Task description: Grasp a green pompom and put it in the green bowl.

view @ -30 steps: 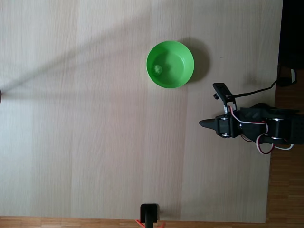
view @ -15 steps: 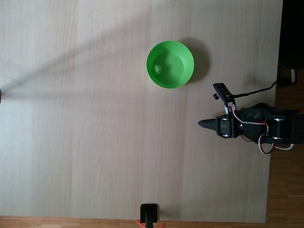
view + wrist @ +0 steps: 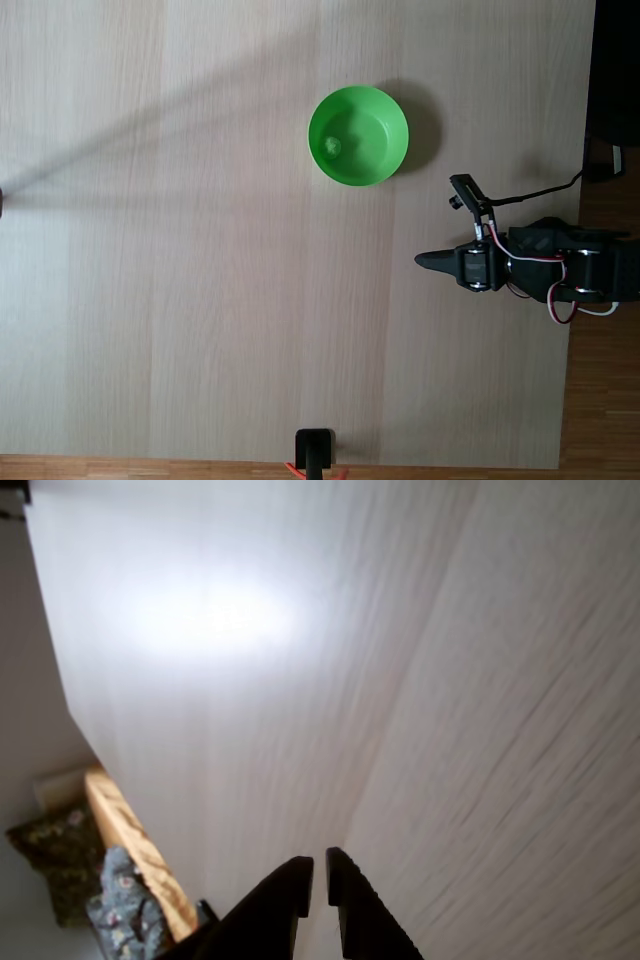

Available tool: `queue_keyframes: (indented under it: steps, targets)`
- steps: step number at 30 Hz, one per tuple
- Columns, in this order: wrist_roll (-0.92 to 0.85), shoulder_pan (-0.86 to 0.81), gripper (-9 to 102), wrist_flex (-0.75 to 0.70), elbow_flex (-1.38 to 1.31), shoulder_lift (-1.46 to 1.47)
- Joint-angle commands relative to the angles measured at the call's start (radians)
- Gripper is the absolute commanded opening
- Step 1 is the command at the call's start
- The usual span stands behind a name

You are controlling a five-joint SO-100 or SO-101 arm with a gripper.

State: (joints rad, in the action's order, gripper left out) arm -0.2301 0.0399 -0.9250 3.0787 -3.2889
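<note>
The green bowl (image 3: 358, 135) stands on the pale wood table, upper middle of the fixed view. Inside it, near its left wall, lies the green pompom (image 3: 332, 146), a small fuzzy ball. My gripper (image 3: 422, 260) is below and to the right of the bowl, well apart from it, pointing left. In the wrist view my gripper (image 3: 319, 866) comes in from the bottom edge with its two black fingers nearly together and nothing between them, above bare tabletop.
A black mount (image 3: 315, 449) sits at the table's lower edge in the fixed view. A cable (image 3: 545, 189) runs from the arm toward the right edge. The wrist view shows the table's wooden edge (image 3: 125, 838) and patterned fabric (image 3: 122, 908) at lower left.
The gripper tip has crept a few pixels leftward. The bowl and pompom have not moved.
</note>
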Motion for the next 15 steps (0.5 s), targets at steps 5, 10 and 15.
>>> queue_keyframes:
  steps: [5, 10, 15]
  targets:
    - [0.003, -0.005, 0, 0.0, 0.008, -0.06]
    - [0.003, -0.005, 0, 0.0, 0.009, -0.061]
    - [-0.005, -0.005, 0, 0.0, 0.009, -0.06]
